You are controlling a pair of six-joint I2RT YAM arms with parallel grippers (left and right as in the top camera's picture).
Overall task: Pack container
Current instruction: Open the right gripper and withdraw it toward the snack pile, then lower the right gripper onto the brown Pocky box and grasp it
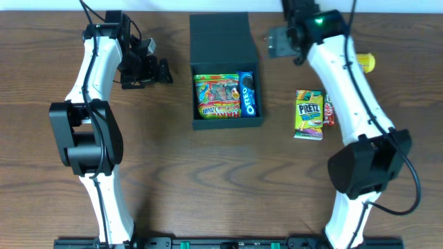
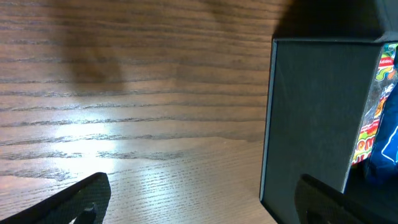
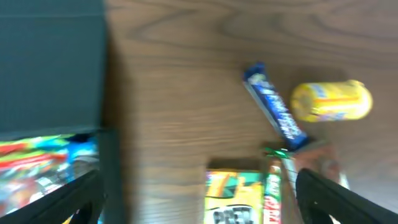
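The container is a dark square box at the table's middle, with its lid open and lying flat behind it. Inside are a colourful candy packet and a blue Oreo pack. My left gripper is open and empty, just left of the box; the left wrist view shows its fingers astride bare wood and the box's wall. My right gripper is open and empty, right of the lid. Its blurred wrist view shows the box at left.
A yellow-green Pretz box and a red packet lie right of the container. A yellow can sits behind my right arm. The right wrist view also shows a blue bar, the yellow can and the Pretz box.
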